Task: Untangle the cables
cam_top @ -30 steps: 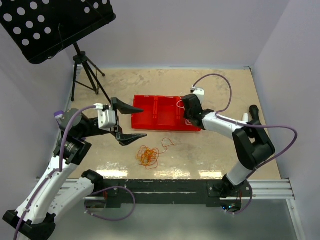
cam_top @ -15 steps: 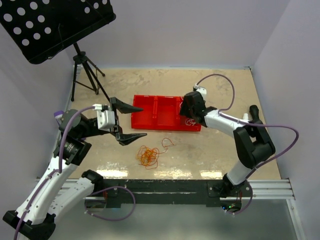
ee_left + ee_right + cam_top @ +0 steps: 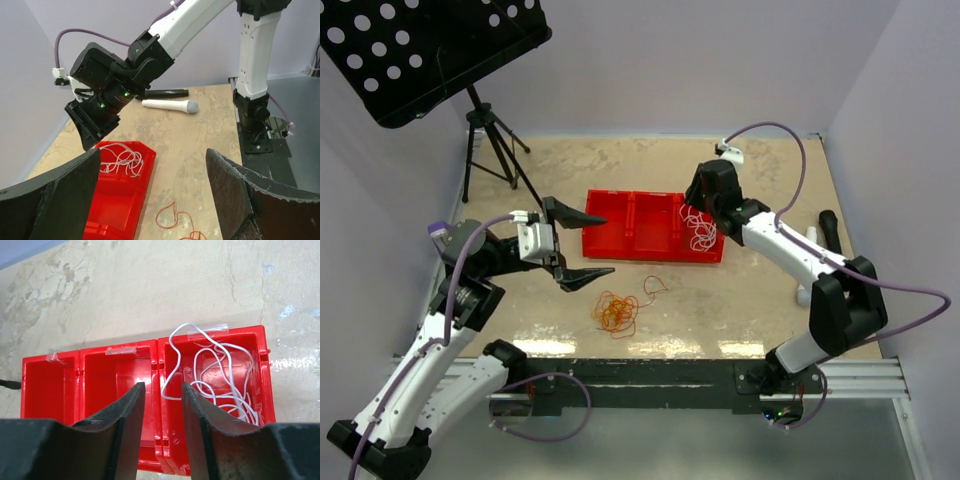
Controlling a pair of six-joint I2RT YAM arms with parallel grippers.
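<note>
A white cable [image 3: 700, 230] lies coiled in the right compartment of the red tray [image 3: 632, 243]; it shows in the right wrist view [image 3: 220, 375] and the left wrist view [image 3: 120, 159]. An orange cable tangle [image 3: 616, 313] with a red loop [image 3: 655, 288] lies on the table in front of the tray. My right gripper [image 3: 700, 205] hovers above the tray's right compartment, open and empty [image 3: 162, 387]. My left gripper [image 3: 580, 245] is wide open and empty, held above the table left of the tray [image 3: 152, 160], with the red loop [image 3: 172, 215] below it.
A black music stand [image 3: 430, 50] on a tripod [image 3: 490, 150] stands at the back left. A white cylinder [image 3: 167, 105] and a black stick [image 3: 165, 93] lie at the table's right side. The tray's left and middle compartments hold nothing.
My right gripper has lifted up and back from the tray's right compartment, leaving the white cable lying in it. The left arm has not moved.
</note>
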